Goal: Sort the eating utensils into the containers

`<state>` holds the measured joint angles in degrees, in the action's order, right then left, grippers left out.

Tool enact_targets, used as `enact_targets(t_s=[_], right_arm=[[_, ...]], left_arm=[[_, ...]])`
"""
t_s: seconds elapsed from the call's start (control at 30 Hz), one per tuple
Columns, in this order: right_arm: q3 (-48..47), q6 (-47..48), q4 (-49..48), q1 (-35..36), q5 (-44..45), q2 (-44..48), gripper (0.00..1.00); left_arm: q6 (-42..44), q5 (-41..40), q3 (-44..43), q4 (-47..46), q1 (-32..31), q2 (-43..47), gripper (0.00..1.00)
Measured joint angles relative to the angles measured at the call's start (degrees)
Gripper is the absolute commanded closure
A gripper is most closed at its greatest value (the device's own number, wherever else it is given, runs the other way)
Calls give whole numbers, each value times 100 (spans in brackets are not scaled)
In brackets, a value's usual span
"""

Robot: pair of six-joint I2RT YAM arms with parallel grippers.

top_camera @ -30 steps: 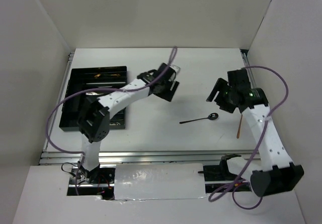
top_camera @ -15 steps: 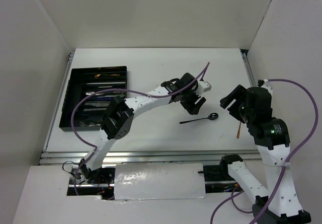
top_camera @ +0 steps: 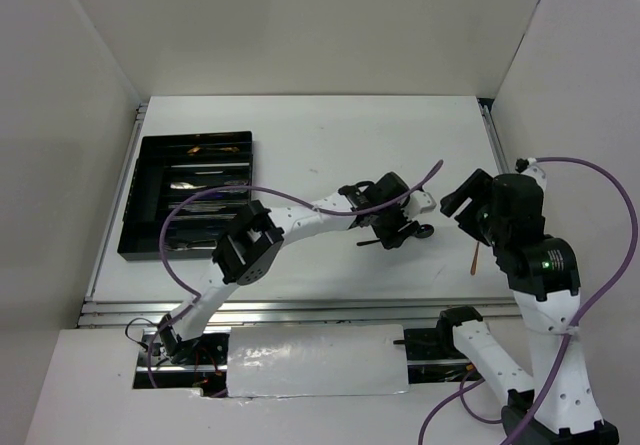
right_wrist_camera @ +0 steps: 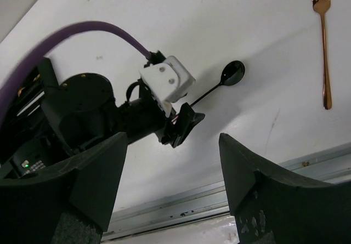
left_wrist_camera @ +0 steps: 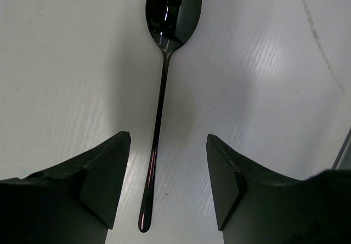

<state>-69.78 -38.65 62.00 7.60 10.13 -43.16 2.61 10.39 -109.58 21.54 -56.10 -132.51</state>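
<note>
A black spoon (left_wrist_camera: pixel 164 63) lies flat on the white table, its bowl (top_camera: pixel 425 231) pointing right. My left gripper (left_wrist_camera: pixel 168 140) is low over it and open. The slim handle runs between the two fingers, nearer the left one, touching neither. From above, the left gripper (top_camera: pixel 400 233) covers the middle of the handle. My right gripper (top_camera: pixel 460 200) hangs open and empty above the table, right of the spoon (right_wrist_camera: pixel 233 73). The black tray (top_camera: pixel 196 137) at far left holds several silver and gold utensils in its long compartments.
A copper fork (top_camera: pixel 474 257) lies near the right edge of the table, also visible as the fork (right_wrist_camera: pixel 323 35) in the right wrist view. A metal rail (top_camera: pixel 300 310) runs along the table's near edge. White walls enclose the table on three sides.
My left arm has swung right from beside the tray and come down over the black spoon, its fingers narrowing slightly. The right arm has drawn back a little to the right.
</note>
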Motion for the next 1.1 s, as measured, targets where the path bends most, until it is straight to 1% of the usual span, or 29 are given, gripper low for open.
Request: enact_targets(t_s=[0.03, 0.07, 0.13, 0.33, 0.37, 0.4, 0.43, 0.47, 0.5, 0.53, 0.57, 0.7, 0.83, 0.9, 1.0, 1.1], right_arm=[[-42, 17, 4, 0, 9, -4, 25], [-92, 28, 4, 0, 24, -11, 25], [-181, 63, 4, 0, 50, -13, 25], [-267, 125, 17, 0, 129, 31, 25], [-267, 127, 17, 0, 131, 42, 25], [-267, 127, 17, -2, 129, 57, 25], [-267, 127, 20, -4, 131, 70, 25], [-267, 127, 20, -4, 131, 85, 25], [-267, 127, 20, -4, 136, 103, 25], [-267, 127, 22, -4, 151, 120, 25], [-267, 127, 22, -4, 168, 149, 25], [-267, 125, 20, -4, 262, 304, 26], [-267, 136, 15, -4, 267, 341, 26], [-267, 149, 0, -4, 249, 295, 26], [-256, 153, -59, -4, 238, 232, 26], [-170, 151, -146, -4, 192, 227, 26]], left_arm=[[15, -59, 22, -44, -22, -9, 36], [20, -142, 24, -74, -46, -31, 38], [42, -297, 24, -146, -70, -90, 40], [63, -597, -26, -321, -74, -352, 44], [61, -629, -26, -326, -79, -352, 48], [55, -658, -31, -332, -85, -356, 55], [39, -708, -50, -334, -90, -367, 60], [44, -776, -92, -332, -98, -393, 70], [37, -831, -136, -326, -111, -417, 75], [39, -896, -157, -330, -131, -431, 83], [42, -960, -157, -319, -149, -431, 100], [22, -1298, -177, -280, -173, -431, 100], [-48, -1952, -531, 382, -140, -428, 100], [-280, -2184, -575, 501, -79, -310, 100], [-732, -2253, -466, 728, 197, 184, 100], [-1274, -1956, -466, 890, 800, 872, 100]])
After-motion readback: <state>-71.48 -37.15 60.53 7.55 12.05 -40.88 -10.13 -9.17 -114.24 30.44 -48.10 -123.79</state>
